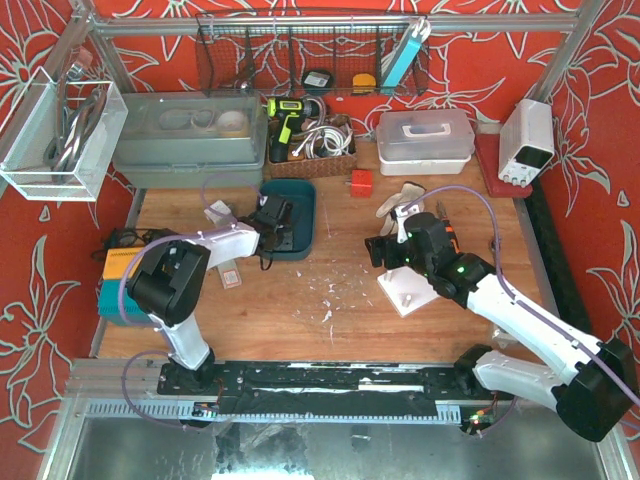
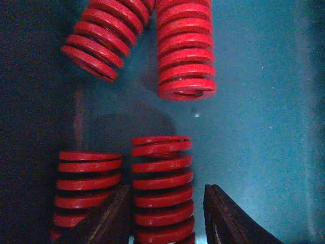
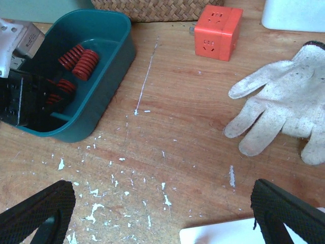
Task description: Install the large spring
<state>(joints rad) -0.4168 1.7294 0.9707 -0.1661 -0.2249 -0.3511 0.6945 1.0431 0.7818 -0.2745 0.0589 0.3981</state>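
We saw the left gripper (image 2: 167,195), jaws straddling a red coil spring (image 2: 161,168) lying lengthwise up the frame at lower centre inside the teal plastic bin (image 2: 254,101), grip uncertain; the empty right gripper (image 3: 162,195) gaped, well apart.

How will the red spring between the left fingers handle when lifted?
The red spring looks thick-coiled, so probably stiff and heavy for its size. Its round, ribbed sides may roll or slip between the fingers. The neighbouring spring sits close and may shift.
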